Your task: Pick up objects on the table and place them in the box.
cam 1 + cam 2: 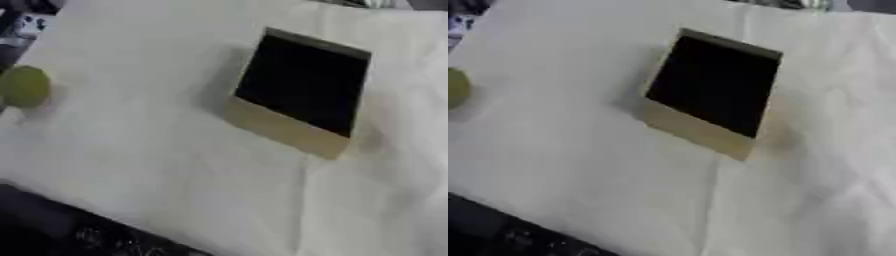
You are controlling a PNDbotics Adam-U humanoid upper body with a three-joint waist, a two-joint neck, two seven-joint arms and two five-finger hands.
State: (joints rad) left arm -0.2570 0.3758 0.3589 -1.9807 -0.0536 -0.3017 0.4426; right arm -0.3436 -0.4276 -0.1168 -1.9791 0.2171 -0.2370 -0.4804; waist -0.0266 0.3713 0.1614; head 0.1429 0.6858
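**Reach step, nothing picked yet**

Dark edge [61,225] at bottom, unidentifiable. Neither hand in view, so their state can't be told. Green ball [24,86] on table [157,150] far left, well apart from box [302,90]. Next: reach left, grasp ball.

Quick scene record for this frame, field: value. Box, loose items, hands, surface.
box: tan cardboard box, open top, dark inside, contents not discernible
box position: centre-right of the table, askew in view
loose item: round green object at the table's left edge, apart from the box
surface: table under a pale cloth
left hand: not in view
right hand: not in view
task state: green object not yet in the box
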